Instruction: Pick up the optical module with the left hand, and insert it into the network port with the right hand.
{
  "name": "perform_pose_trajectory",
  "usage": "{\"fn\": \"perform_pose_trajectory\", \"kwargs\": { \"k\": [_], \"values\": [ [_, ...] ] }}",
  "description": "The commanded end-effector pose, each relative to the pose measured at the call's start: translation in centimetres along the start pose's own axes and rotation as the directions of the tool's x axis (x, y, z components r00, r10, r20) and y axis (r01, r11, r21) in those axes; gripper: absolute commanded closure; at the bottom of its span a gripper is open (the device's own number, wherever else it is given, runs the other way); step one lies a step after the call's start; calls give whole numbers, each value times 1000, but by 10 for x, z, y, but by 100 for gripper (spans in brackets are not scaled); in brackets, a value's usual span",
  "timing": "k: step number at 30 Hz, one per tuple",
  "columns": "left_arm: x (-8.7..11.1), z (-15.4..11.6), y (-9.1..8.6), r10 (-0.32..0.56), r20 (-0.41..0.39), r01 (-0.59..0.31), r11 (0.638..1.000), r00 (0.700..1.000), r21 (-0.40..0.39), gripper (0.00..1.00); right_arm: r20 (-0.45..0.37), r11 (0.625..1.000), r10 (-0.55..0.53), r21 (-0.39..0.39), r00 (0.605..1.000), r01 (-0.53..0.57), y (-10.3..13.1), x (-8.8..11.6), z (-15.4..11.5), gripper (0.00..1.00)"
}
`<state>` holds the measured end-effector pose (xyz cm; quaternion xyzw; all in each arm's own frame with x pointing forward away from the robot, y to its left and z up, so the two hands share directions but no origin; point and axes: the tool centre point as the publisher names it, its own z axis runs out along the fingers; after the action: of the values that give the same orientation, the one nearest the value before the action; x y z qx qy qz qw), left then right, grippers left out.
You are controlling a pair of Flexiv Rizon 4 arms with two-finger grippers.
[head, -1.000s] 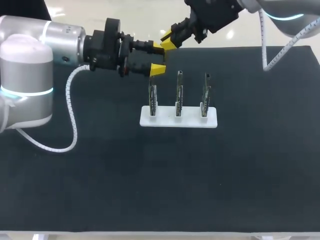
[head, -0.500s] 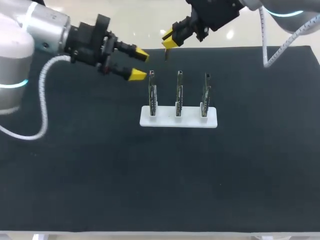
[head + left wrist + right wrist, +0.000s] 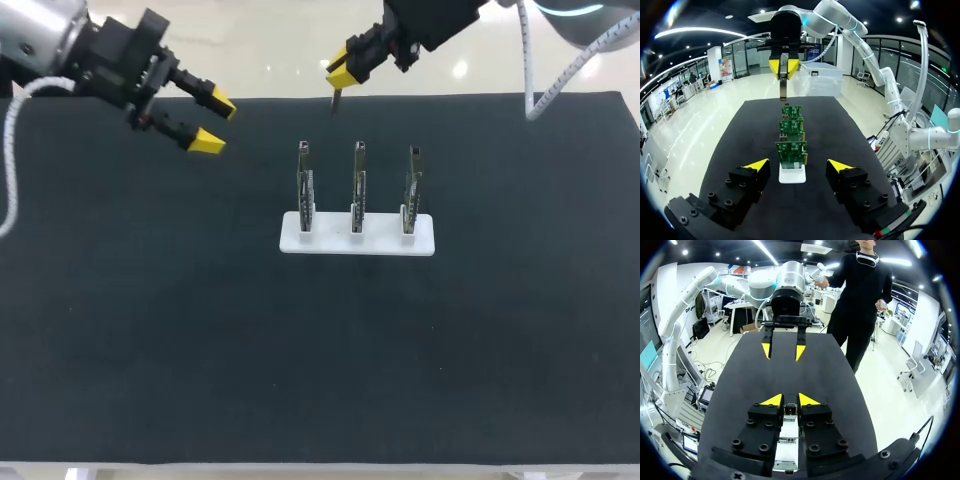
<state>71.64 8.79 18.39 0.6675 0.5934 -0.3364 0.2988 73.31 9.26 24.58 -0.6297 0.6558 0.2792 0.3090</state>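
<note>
the black counter [image 3: 150,330] carries one thing only, a white base [image 3: 357,240] near its middle. my left fingers [image 3: 207,143] hang over the far left part of the counter, spread wide and holding nothing, well apart from the base. my right fingers [image 3: 340,72] are up over the far edge, beyond the row on the base. they are pinched narrow on the module [image 3: 336,100], which hangs straight down from their yellow tips as a thin dark strip, clear of the counter and of everything else.

from the left wrist, the left fingers [image 3: 757,164] frame the base [image 3: 791,176]. the boards [image 3: 791,152] stand one behind another right ahead, lined up between me and the right fingers [image 3: 784,66]. the module [image 3: 783,87] dangles just past the farthest board, with its lower end near that board's top edge. i cannot tell whether they touch.

from the right wrist, the module [image 3: 790,410] sits tight between the right fingers [image 3: 774,400]. the left fingers [image 3: 767,349] point back at me from across the counter [image 3: 740,385], gaping. a patch of white shows under my own fingers, too hidden to name.

the base holds three green boards [image 3: 357,185], each upright in its own slot. they are side by side, evenly spaced and not touching one another.
</note>
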Motion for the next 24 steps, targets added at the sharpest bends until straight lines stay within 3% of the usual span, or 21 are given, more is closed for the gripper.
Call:
{"fn": "perform_pose_trajectory", "kwargs": {
  "k": [1, 13, 24],
  "values": [
    [-1, -14, 2, 12, 3, -12, 999, 1000, 40, 0, -2, 1000, -4, -15, 1000, 4, -8, -2, 1, 100],
    [-1, -14, 2, 12, 3, -12, 999, 1000, 40, 0, -22, 998, -2, -67, 1000, 1, -19, 4, -13, 100],
    [-1, -14, 2, 12, 3, -12, 999, 1000, 40, 0, -95, 991, -21, -130, 995, 8, -34, 41, -43, 100]
  ]
}}
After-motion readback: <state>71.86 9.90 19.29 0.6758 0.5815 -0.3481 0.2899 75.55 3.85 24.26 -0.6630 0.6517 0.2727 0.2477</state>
